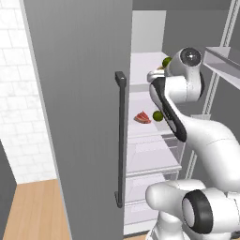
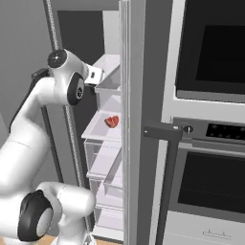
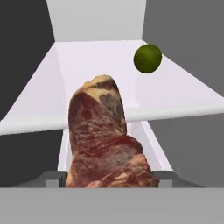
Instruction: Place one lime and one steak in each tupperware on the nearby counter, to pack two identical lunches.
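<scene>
My gripper [image 3: 111, 179] is inside the open fridge, at the front of the upper shelf [image 3: 87, 65]. It is shut on a red, lumpy steak [image 3: 103, 135] that stands up between the fingers and hides their tips. One lime [image 3: 148, 58] [image 1: 166, 61] rests on that shelf, further back and to the right. On the shelf below lie a red-pink steak [image 1: 142, 117] [image 2: 112, 121] and a second lime [image 1: 158, 116] beside it. The hand [image 1: 154, 74] [image 2: 98, 75] reaches in from the arm's bent elbow. The tupperware and the counter are out of view.
The grey fridge door [image 1: 79, 117] with its dark vertical handle [image 1: 121, 140] stands open on the left. A door rack [image 1: 220, 61] juts in at upper right. Clear drawers [image 1: 154, 159] sit under the shelves. Built-in ovens [image 2: 210, 143] stand right of the fridge.
</scene>
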